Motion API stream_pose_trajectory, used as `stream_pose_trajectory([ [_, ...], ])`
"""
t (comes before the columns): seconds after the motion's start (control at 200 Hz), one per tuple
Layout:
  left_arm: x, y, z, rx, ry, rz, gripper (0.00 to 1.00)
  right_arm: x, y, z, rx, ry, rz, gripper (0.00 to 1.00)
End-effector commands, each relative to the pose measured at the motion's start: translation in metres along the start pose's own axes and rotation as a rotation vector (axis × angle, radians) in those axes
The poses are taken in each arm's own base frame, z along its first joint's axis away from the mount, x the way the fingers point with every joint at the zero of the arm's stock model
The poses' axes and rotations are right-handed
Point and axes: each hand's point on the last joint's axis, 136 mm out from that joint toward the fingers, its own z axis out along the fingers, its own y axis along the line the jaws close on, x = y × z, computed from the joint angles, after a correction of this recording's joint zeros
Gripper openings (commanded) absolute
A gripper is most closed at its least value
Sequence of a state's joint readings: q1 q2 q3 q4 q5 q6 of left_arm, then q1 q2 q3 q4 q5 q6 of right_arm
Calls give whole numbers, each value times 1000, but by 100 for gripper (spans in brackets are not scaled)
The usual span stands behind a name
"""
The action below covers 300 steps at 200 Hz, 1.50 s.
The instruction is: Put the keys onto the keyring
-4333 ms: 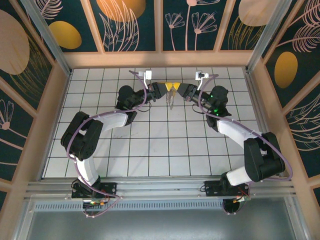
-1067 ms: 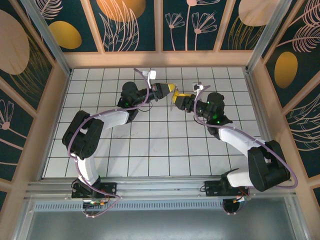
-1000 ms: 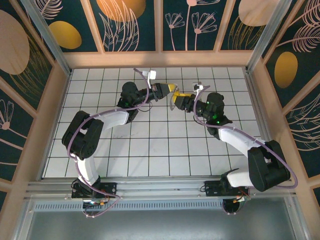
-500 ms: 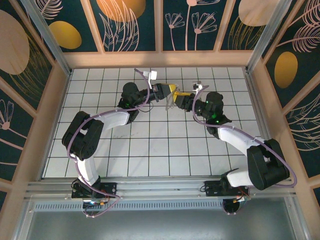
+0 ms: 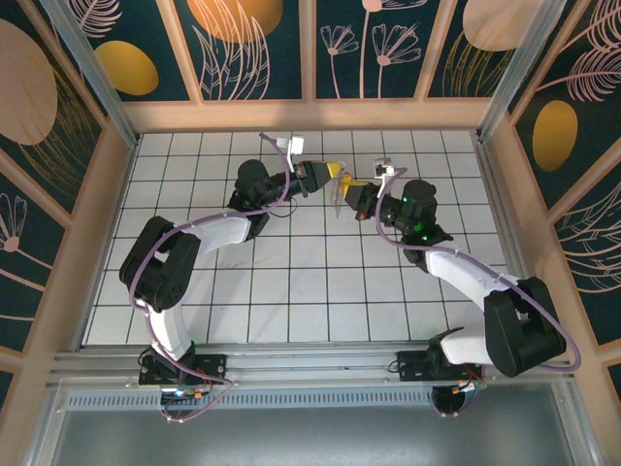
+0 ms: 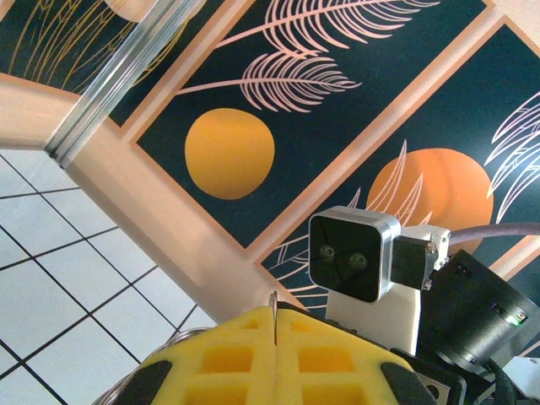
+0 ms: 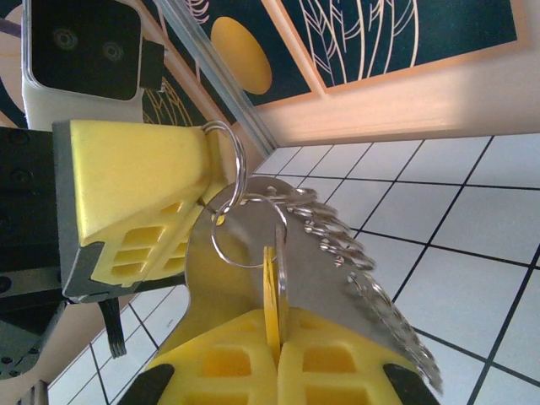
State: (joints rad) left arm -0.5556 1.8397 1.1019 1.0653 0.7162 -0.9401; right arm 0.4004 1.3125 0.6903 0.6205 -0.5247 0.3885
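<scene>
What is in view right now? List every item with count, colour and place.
keyring: one, silver wire, pinched in the left end effector
keys: a bunch, count unclear, silver, fanned out beside the ring
yellow-headed key: one, between the right end effector's fingers
table: one, white tiles with a black grid
wall panels: several, dark teal with orange discs and pale leaves, around the table
left end effector: yellow, shut on the keyring
right end effector: yellow, shut on the yellow-headed key
</scene>
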Motion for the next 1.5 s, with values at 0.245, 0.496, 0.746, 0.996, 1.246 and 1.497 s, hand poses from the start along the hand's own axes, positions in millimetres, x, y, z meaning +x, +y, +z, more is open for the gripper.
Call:
stream_pose_trajectory([
  [0.245,-13,-23,-1,19,-16,120,0,-1,3,-9,17,34,-34,0],
  [0.496,-6,-21,1,6,37,163,0,-8,5,-4,22,68,-52,0],
  [0.746,4,-18,5,15,72,163,0,-16,6,4,14,74,-59,0],
  [0.996,7,-16,4,-2,91,180,0,-15,-10,2,75,102,-74,0],
  [1.246,8,-15,3,-12,94,190,0,-23,-26,-12,127,82,-61,0],
  [1.497,7,-17,3,-9,93,192,0,-24,-19,-9,96,97,-65,0],
])
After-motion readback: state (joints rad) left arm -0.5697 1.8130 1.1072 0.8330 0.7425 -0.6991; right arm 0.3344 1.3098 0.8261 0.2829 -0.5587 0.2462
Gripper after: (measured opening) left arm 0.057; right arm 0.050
